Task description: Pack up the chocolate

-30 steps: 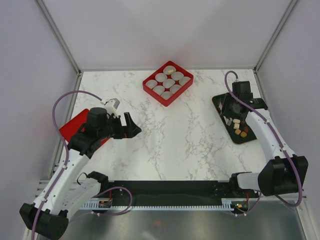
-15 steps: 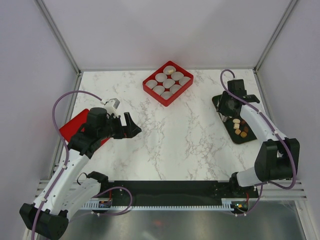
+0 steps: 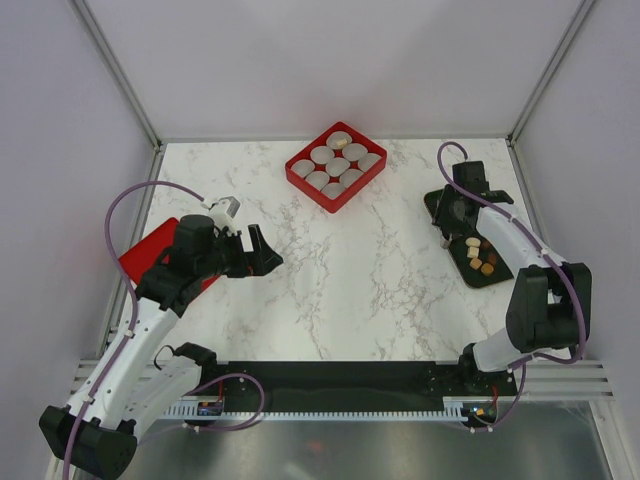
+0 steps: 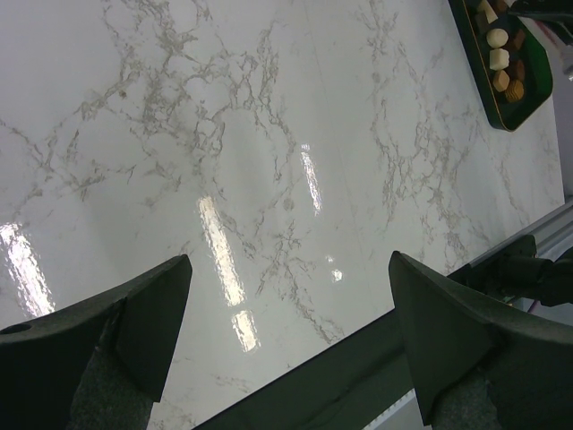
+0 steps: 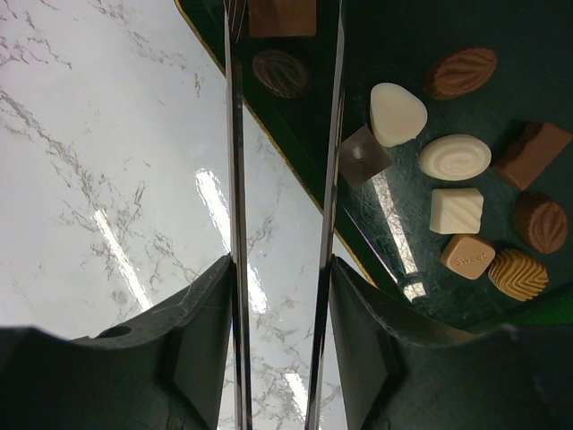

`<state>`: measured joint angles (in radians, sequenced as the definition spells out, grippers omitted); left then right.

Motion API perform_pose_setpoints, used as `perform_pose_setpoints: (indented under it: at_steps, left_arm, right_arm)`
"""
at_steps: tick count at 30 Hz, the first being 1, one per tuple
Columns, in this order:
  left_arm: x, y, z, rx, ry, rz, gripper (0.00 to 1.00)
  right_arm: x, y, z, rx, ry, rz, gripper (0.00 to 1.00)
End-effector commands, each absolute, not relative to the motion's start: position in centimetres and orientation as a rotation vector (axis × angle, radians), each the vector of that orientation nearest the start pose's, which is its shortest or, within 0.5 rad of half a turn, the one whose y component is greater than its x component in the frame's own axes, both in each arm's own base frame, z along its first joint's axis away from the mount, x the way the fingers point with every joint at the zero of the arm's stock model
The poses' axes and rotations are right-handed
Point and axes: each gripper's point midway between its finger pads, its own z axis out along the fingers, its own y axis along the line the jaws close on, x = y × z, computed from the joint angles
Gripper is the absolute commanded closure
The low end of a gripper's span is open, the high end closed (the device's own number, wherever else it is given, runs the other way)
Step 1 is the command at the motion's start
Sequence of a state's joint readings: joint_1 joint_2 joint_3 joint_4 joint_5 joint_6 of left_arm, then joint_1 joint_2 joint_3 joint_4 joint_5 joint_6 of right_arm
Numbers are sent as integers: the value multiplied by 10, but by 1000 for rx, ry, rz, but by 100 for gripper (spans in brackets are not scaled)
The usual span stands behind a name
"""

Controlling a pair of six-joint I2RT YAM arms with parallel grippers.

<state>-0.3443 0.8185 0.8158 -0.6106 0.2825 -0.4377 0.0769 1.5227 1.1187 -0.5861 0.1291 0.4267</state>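
Just ahead of the right gripper [image 5: 282, 296], the chocolate [image 5: 457, 157] is lying loose on a dark green tray [image 5: 537, 54], a mix of white, tan and brown pieces in ovals, squares and leaf shapes, most of them sitting off to one side of the tool. The gripper's fingers are pressing in on a pair of metal tweezers [image 5: 236, 179] from both sides, and the two blades are running forward with a gap between them, crossing the tray's edge; their tips are passing out of the wrist view. One dark oval piece is lying between the blades, and a square brown piece is sitting just beside the outer one. Well apart on the marble table [image 3: 380, 270], the left gripper [image 4: 286, 313] is hanging with its fingers spread wide and nothing between them, only bare marble showing below. A red box [image 3: 310, 192] of white paper cups [image 3: 338, 165] is standing farther out, between the two grippers, and a flat red panel [image 3: 140, 255] is lying behind the left gripper, under its arm.
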Motion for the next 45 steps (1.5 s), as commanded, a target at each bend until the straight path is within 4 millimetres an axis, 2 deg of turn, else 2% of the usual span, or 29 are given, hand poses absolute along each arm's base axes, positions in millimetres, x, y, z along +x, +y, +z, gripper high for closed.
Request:
perform_pose_setpoints:
  at_steps: [1,6,15,21,27,30,31,32,33,34,36,37,39,40,41,43,45]
  left_arm:
    - [225,-151,203,119,2213,-735,0]
    - [225,-150,203,119,2213,-734,0]
    - [225,-150,204,119,2210,-734,0]
    - [224,-150,204,118,2209,-735,0]
    - [224,-150,205,118,2206,-736,0]
    - [224,-150,205,118,2206,-736,0]
    - [224,-150,205,118,2206,-736,0]
    - [224,-149,205,116,2205,-733,0]
    - [224,-150,204,118,2207,-733,0]
    - [224,-149,205,116,2204,-733,0]
    - [224,-149,205,116,2205,-730,0]
    - [224,-149,205,114,2205,-730,0]
    - [224,-149,204,116,2207,-730,0]
    - [224,-149,205,114,2204,-730,0]
    - [224,-149,204,114,2207,-729,0]
    - [225,-149,204,114,2207,-729,0]
    - [225,-150,203,116,2210,-731,0]
  right_arm:
    - [371,20,107,497,2463,40,48]
    - [375,20,106,497,2469,61,53]
    - [375,22,124,488,2439,82,57]
    - [383,21,157,477,2389,85,59]
    - [404,36,194,442,2321,192,60]
    - [421,54,212,411,2286,248,60]
    - [427,60,209,402,2296,254,60]
    - [435,77,224,359,2268,285,60]
    - [441,87,229,333,2257,299,60]
    - [452,107,236,290,2246,323,60]
    - [465,129,240,247,2231,346,60]
    - [476,149,241,211,2226,372,60]
    - [489,167,239,190,2218,391,60]
    - [498,176,222,184,2245,390,60]
    - [506,187,228,169,2223,404,60]
    - [521,204,217,151,2221,414,60]
    - [532,211,211,141,2204,398,60]
